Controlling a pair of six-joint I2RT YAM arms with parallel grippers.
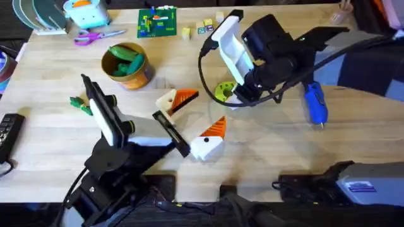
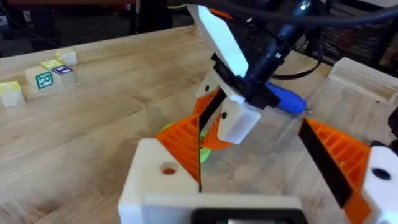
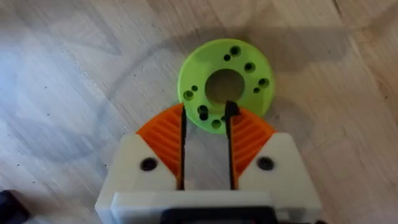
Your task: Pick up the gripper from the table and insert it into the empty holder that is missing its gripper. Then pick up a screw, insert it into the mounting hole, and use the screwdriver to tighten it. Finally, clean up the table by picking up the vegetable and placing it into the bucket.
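The orange gripper [image 1: 187, 97] sits in the cream holder [image 1: 166, 100], which forms one finger of my left gripper [image 1: 201, 113]. That gripper stands open low over the table [image 1: 57, 157]; its twin finger is white with an orange pad [image 1: 217, 127]. The holder's mounting hole [image 2: 168, 169] faces up. My right gripper [image 3: 206, 115] points down at a lime-green disc [image 3: 225, 84], open by a narrow gap, with a small dark screw [image 3: 231, 109] at one fingertip. The blue screwdriver [image 1: 315, 104] lies to the right. One green vegetable [image 1: 79, 102] lies on the table, and others sit in the yellow bucket [image 1: 140, 77].
Purple scissors [image 1: 95, 36], a green circuit board [image 1: 158, 22] and small wooden blocks [image 1: 202, 28] line the far edge. A black remote [image 1: 9, 132] lies at the left edge. Dark equipment [image 1: 353, 183] sits at the near right.
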